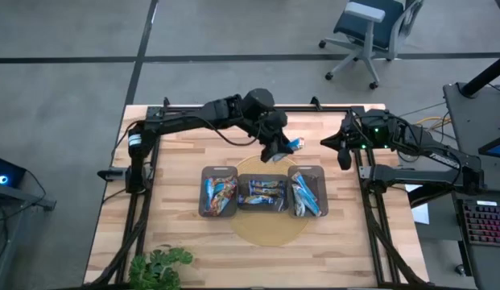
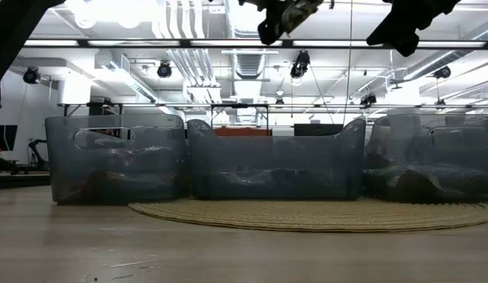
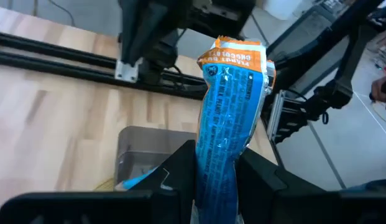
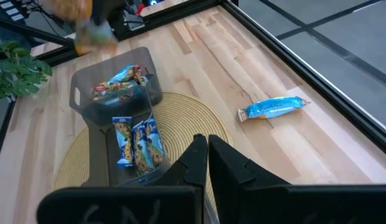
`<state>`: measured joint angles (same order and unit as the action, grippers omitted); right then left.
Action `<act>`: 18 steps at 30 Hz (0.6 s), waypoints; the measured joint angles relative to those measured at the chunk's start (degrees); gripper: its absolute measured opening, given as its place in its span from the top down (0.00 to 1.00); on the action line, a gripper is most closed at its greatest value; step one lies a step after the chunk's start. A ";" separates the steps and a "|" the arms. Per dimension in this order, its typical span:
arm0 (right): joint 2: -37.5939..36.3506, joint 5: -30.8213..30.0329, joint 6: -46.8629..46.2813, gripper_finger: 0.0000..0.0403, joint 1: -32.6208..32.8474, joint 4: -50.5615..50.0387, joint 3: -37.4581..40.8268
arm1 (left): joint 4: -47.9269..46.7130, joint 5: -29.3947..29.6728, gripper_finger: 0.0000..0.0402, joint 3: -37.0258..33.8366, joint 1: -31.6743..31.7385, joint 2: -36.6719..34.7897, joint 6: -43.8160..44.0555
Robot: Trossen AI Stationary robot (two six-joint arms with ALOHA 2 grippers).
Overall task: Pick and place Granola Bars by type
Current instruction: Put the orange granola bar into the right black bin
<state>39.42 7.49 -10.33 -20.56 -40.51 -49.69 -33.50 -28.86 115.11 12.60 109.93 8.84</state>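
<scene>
My left gripper [image 3: 214,158] is shut on a blue granola bar [image 3: 230,106] with an orange end. It is raised over the far side of the trays [image 1: 275,149] and shows at the top of the low view [image 2: 283,17]. Three dark trays stand in a row. The left tray [image 1: 219,192] holds mixed orange-brown bars, the middle tray [image 1: 262,192] holds several bars, and the right tray [image 1: 307,192] holds blue ones. Another blue bar [image 4: 272,107] lies flat on the bare wood beyond the mat. My right gripper [image 4: 207,148] is shut and hovers at the table's right [image 1: 344,153]. My left gripper pinches the blue bar between its two fingers at its lower part [image 3: 212,177]. The rest of the bar sticks out past the fingertips, ending in the free orange end [image 3: 239,56]. The bar is lifted clear of the table and trays.
A round woven mat [image 1: 270,229] lies under the trays. A potted plant [image 1: 157,266] sits at the near left edge. Black arm frames [image 1: 370,201] run along both table sides. Bare wood shows left and right of the mat. An office chair [image 1: 366,32] stands beyond the table.
</scene>
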 joint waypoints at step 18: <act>-5.84 0.04 0.25 0.98 0.02 -13.53 -8.24 | 22.51 0.22 0.80 -0.02 -3.71 9.25 4.31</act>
<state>33.58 7.53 -10.08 -20.54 -54.05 -57.94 -11.00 -28.64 115.09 8.89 119.18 13.15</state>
